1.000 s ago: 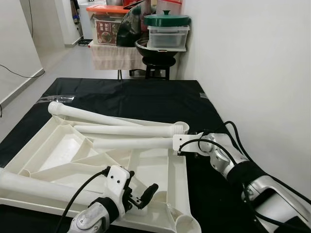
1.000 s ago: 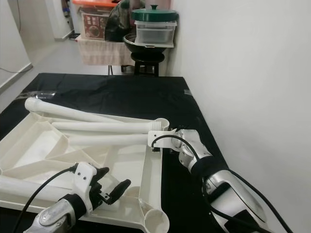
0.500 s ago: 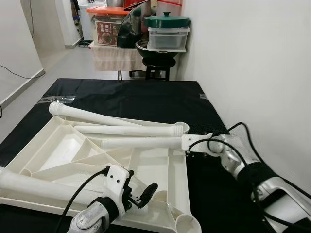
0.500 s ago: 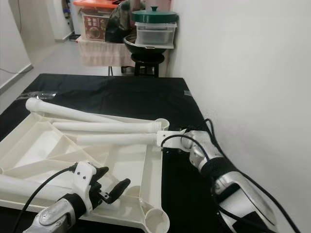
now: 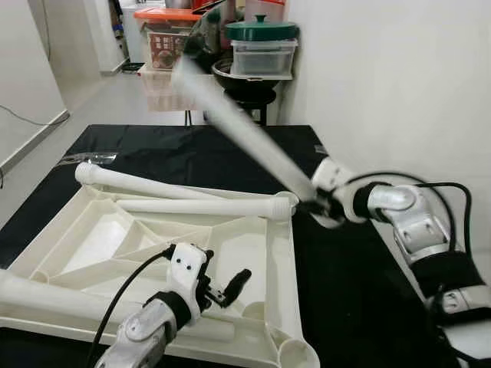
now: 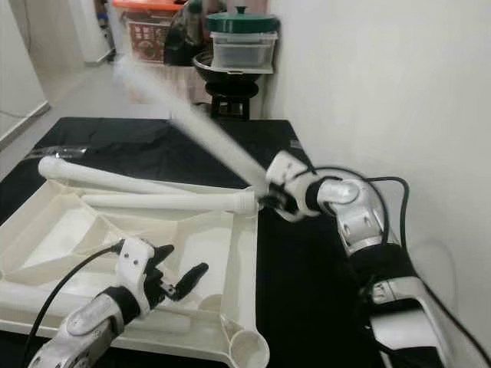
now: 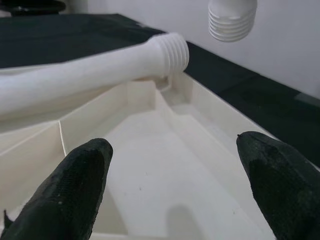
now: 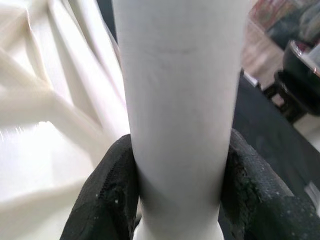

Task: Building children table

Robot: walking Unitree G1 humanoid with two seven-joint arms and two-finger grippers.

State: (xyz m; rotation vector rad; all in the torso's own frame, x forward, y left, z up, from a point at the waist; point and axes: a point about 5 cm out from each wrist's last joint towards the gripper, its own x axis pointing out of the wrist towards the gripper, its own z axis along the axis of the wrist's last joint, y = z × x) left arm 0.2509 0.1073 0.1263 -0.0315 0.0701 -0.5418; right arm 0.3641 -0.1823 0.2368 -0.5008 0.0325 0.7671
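The long white plastic table leg [image 5: 230, 123] held in the air is motion-blurred along most of its length, so its far end near the shelf cannot be made out clearly. The right gripper [image 5: 316, 205] has its two black fingers [image 8: 117, 185] clamped on the lower part of this leg, just beyond the right rim of the upturned white plastic children's table top [image 5: 280, 261]; the leg slants up and away to the robot's left. The table top's near edge and left corner are cut off by the picture border.

Two more white ribbed-end legs lie across the far part of the table top: one [image 5: 138, 182] on its far left rim, the other [image 5: 207, 207] reaching to the right rim. A fourth white tube [image 5: 46, 295] lies along the near left side, partly behind the left arm. The left gripper [image 5: 226, 287] hovers over the near compartments with its fingers [image 7: 75, 190] spread apart, touching nothing.

Everything rests on a black-covered table standing on a grey floor, beside a white wall [image 5: 399, 84]. Beyond this table stands a black stool [image 5: 245, 103] bearing a clear plastic box [image 5: 265, 57] with a green lid, beside a cloth-draped stand [image 5: 165, 88] with an orange-lidded crate [image 5: 165, 34]
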